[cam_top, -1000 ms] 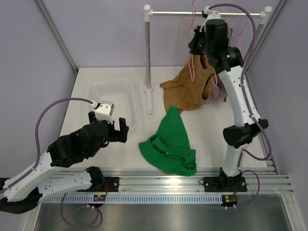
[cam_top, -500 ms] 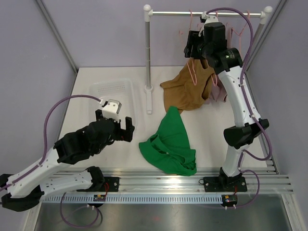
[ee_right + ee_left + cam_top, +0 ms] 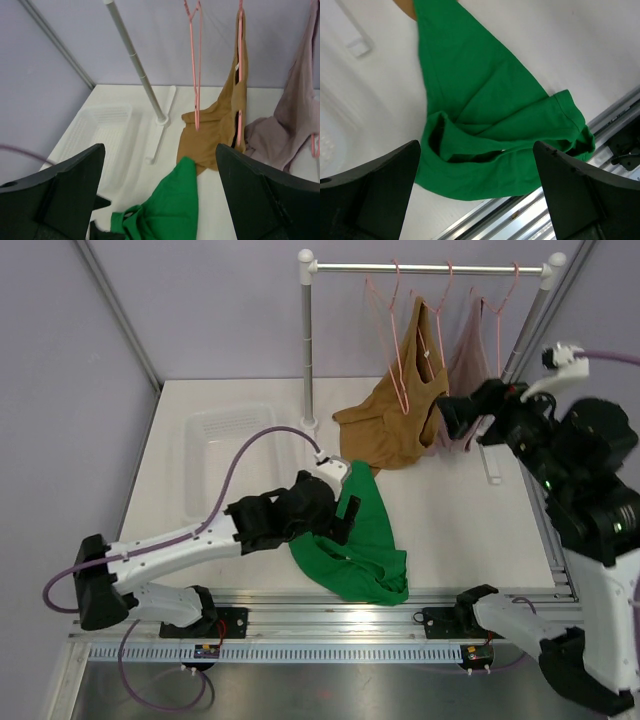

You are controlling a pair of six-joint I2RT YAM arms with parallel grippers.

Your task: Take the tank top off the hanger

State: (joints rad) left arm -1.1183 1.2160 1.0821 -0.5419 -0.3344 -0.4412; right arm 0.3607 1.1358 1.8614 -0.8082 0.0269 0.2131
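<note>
**Brown tank top still on its hanger; both grippers open and empty**

Near edge: the aluminium rail [image 3: 330, 612] carries the two arm bases.

Just beyond it, a green garment [image 3: 357, 545] lies crumpled on the table [image 3: 200, 400], its narrow end pointing toward the rack. The left gripper [image 3: 346, 514] hangs over it, reaching in from the left. In the left wrist view the fingers [image 3: 375, 190] stand wide apart with the green cloth below and between them. No cloth is pinched.

Left of centre: a clear bin [image 3: 228, 455] sits on the table, well apart from the clothes.

Further back: the brown tank top [image 3: 392, 430] has its body slumped on the table beside the rack foot. Its upper part runs up onto the middle pink hanger [image 3: 441, 310], so it is not off yet. The right gripper [image 3: 452, 420] is at the top's right edge, at about the height of its armhole. Whether it touches, I cannot tell. In the right wrist view its fingers [image 3: 260, 200] are spread wide, with nothing between them.

Far end: the rack [image 3: 307, 340] also holds an empty pink hanger [image 3: 386, 340] left of the brown top. A mauve garment [image 3: 466, 355] hangs to its right, its lower end touching the table.
</note>
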